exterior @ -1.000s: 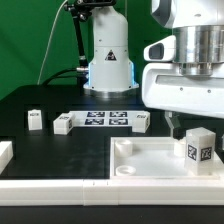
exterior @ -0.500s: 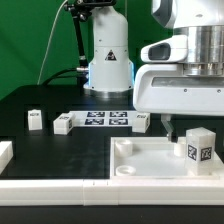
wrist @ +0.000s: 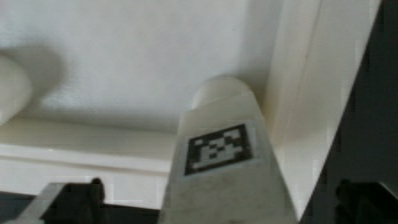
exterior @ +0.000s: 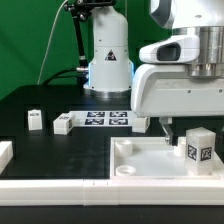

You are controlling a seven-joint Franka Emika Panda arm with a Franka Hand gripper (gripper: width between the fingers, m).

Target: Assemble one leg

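A leg (exterior: 198, 145), a small white post with tags on its sides, stands upright at the exterior view's right on the large white tray-like piece (exterior: 140, 165). My gripper (exterior: 178, 130) hangs just above and behind it, with one dark finger (exterior: 166, 128) showing beside it. In the wrist view the leg (wrist: 222, 150) stands between my two dark fingertips (wrist: 71, 200), which are spread wide and do not touch it. The gripper (wrist: 217, 205) is open.
Three more small white legs (exterior: 35, 120), (exterior: 63, 123), (exterior: 141, 122) lie on the black table around the marker board (exterior: 103, 120). Another white part (exterior: 5, 153) is at the exterior view's left edge. The robot base (exterior: 108, 60) stands behind.
My gripper has turned in place. The leg on the tray-like piece has not moved.
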